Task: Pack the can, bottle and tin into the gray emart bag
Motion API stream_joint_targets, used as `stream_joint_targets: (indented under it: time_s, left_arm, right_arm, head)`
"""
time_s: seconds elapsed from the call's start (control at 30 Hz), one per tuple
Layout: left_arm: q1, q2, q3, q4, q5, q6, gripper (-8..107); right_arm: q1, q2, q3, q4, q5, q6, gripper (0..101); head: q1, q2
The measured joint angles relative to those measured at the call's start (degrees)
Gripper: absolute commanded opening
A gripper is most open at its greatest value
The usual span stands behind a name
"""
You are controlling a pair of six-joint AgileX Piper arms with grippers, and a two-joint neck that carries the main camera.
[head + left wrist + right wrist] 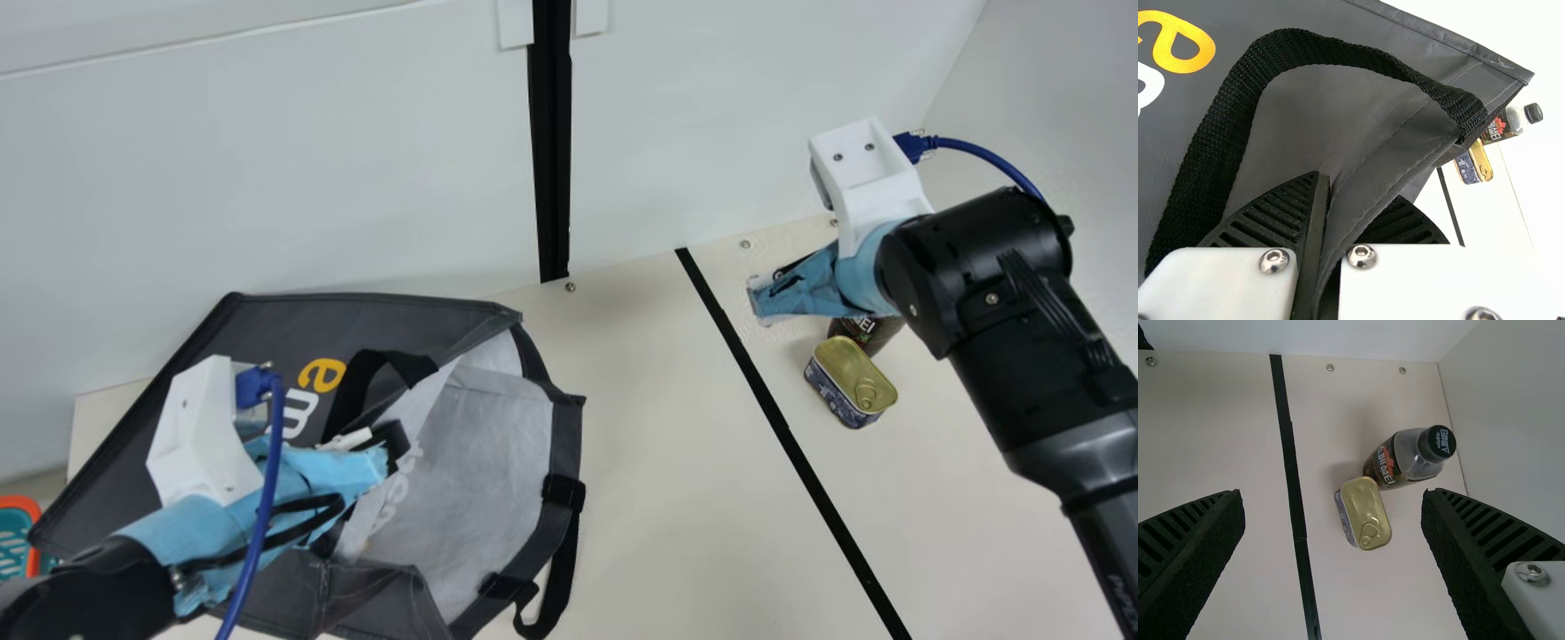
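Note:
The gray emart bag [267, 331] lies at the left with its mouth open toward the table's middle. At its mouth is my left gripper [391, 449]; in the left wrist view the gripper [1355, 197] is shut on the bag's edge [1358, 193], beside a black handle. My right gripper [760, 298] hangs at the back right; in the right wrist view the gripper [1333, 499] is open, nothing between its fingers. Below it stand the gold-lidded tin [1368, 510] and, touching or nearly so, the dark-labelled bottle [1408, 457], partly hidden by the right arm in the main view.
A black tape line [782, 427] crosses the table [658, 498] between bag and tin. White panels [356, 160] rise along the back, and another wall stands at the right. An orange-rimmed teal basket [34, 511] shows at the far left. Black straps hang from the bag's mouth.

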Motion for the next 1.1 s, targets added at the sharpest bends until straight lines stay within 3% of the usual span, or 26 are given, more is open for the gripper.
stream_joint_targets:
  time_s: [0.57, 1.1]
  left_arm:
    - [0.0, 0.0, 0.0, 0.0, 0.0, 0.0, 10]
    - [0.0, 0.0, 0.0, 0.0, 0.0, 0.0, 10]
  right_arm:
    - [-8.9, 3.0, 1.0, 4.4, -4.4, -5.6, 91]
    - [-15.1, 8.4, -2.7, 9.4, -6.0, -8.6, 91]
  head:
    - [0.0, 0.0]
    - [0.0, 0.0]
